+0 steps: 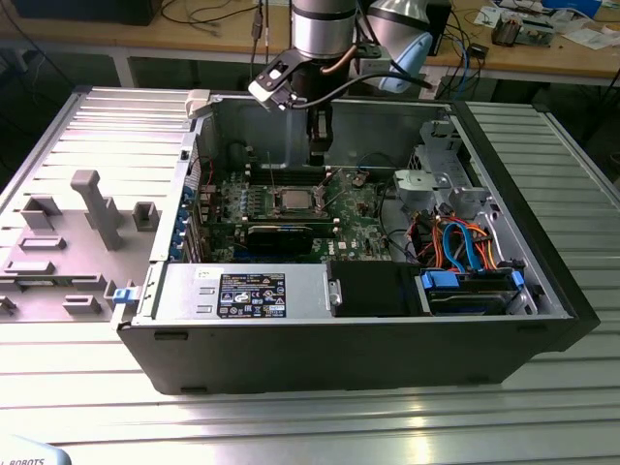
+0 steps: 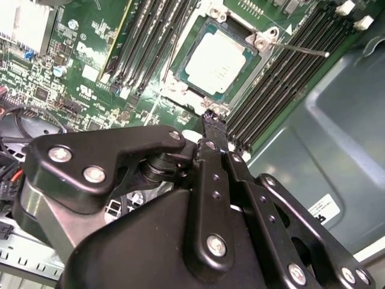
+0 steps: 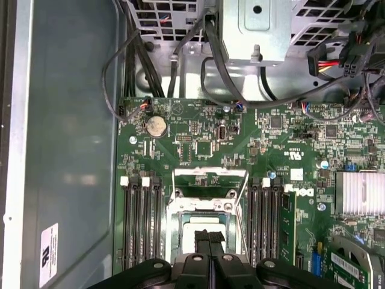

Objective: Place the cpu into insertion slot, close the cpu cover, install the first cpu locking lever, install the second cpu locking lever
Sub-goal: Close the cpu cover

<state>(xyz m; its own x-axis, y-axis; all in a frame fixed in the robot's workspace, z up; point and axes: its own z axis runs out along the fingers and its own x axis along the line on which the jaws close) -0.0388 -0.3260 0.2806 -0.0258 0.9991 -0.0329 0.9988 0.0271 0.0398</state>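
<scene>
Here, the small, flat, silver-topped square chip [image 2: 216, 60] sits in its metal-rimmed socket [image 2: 177, 89] on the green board [image 2: 96, 54], the black hand [image 2: 209, 117] closed tight, empty, hovering near it; probably light, stiff, fragile, best gripped by opposite edges.

The open computer case [image 1: 339, 358] was viewed whole from above and farther off in the exterior view, whereas the motherboard [image 3: 198, 138] was viewed closely past the gripper [image 3: 210, 236], straight down in the first wrist view and obliquely in the second, with the cpu [image 2: 215, 60] shared by all three.
</scene>
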